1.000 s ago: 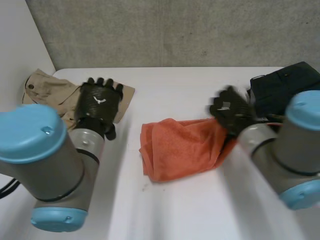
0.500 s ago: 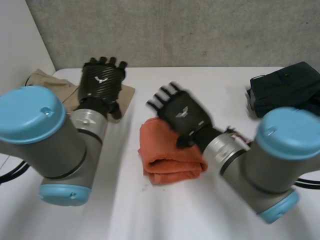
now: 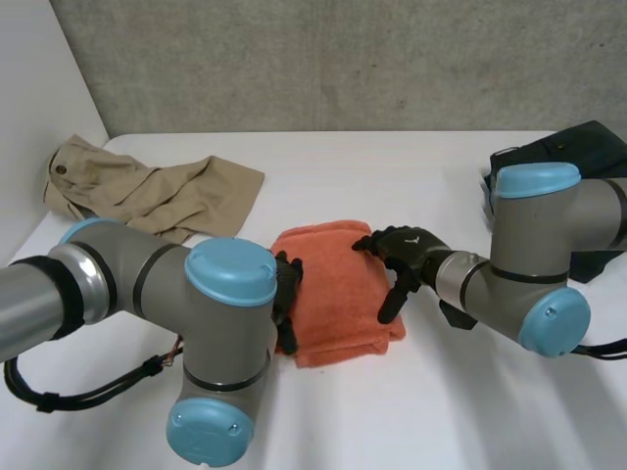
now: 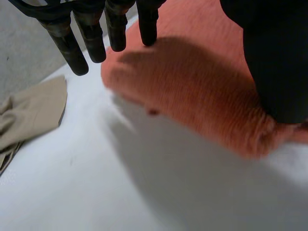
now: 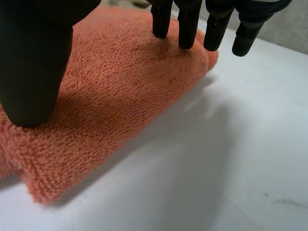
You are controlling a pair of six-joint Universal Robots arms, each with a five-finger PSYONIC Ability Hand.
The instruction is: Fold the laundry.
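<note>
The robot's right hand [image 3: 404, 251] is seen laid on the right side of a folded orange terry towel [image 3: 338, 294]. Its fingers [image 5: 186, 26] are held straight with the tips touching the pile, and the thumb is pressed down beside them. The left hand [image 3: 286, 290] is set at the towel's opposite, left edge, its fingers [image 4: 115, 29] straight and relaxed, and nothing is pinched by either hand. The towel is shown doubled over near the middle of the white table [image 3: 411, 411], between the two hands. The step in hand is judged to be the taking hold of the folded towel from both sides. This would best be done with an even grip at both edges, so that the layers are not dragged askew. A crumpled beige cotton garment [image 3: 147, 186] is seen at the table's far left corner, well apart. A dark heaped garment [image 3: 573, 162] is seen at the far right.
</note>
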